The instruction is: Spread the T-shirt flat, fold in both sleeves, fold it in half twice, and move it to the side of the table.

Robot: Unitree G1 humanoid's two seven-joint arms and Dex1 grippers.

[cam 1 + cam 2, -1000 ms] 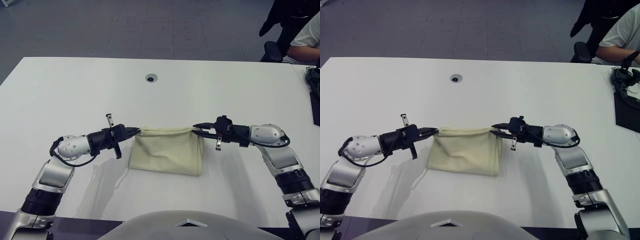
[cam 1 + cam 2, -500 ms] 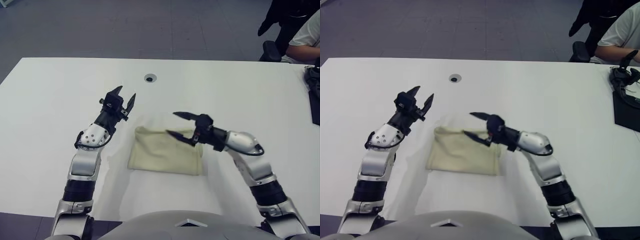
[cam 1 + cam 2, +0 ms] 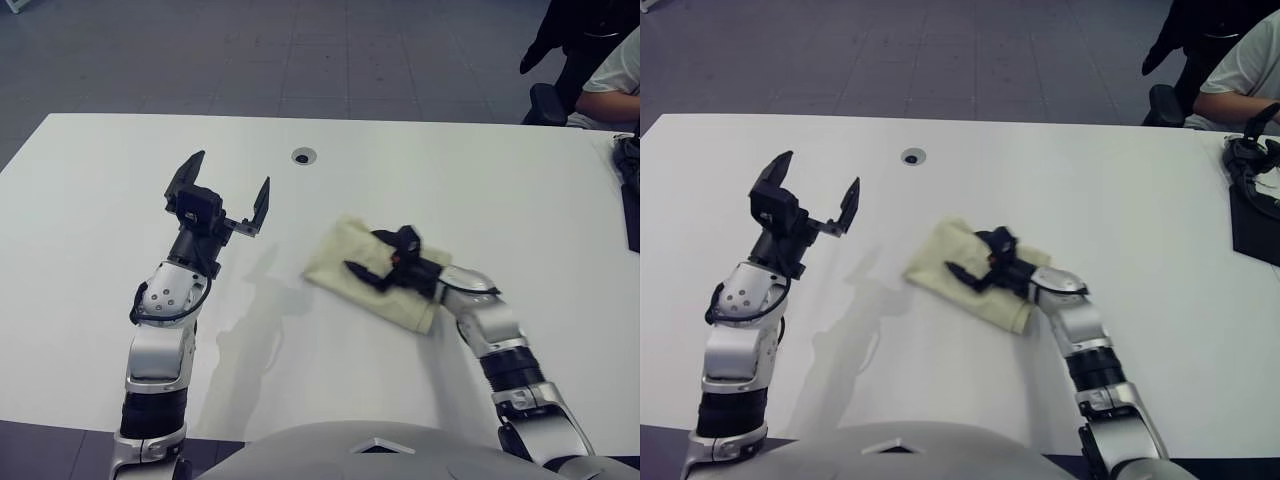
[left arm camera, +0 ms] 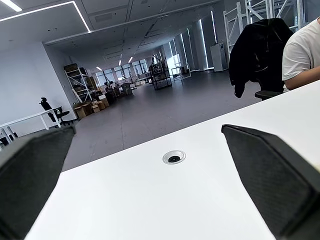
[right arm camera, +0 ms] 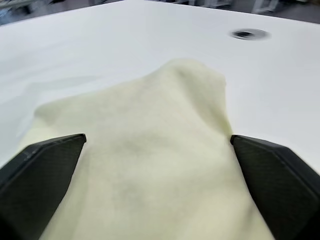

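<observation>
The folded pale-yellow T-shirt lies skewed on the white table, a little right of the middle. My right gripper rests low on top of it, open, one finger toward each side of the fold. In the right wrist view the cloth lies under and between the two fingertips. My left gripper is raised above the table to the left of the shirt, open and holding nothing. Its wrist view looks over bare table between the fingertips.
A round cable grommet sits in the table behind the shirt. Dark gear lies at the table's far right edge. Bare table surface stretches to the left and along the front edge.
The shirt has slid to the right and turned askew under my right gripper, which came down onto it. My left gripper let go earlier and has risen higher, opening wider.
</observation>
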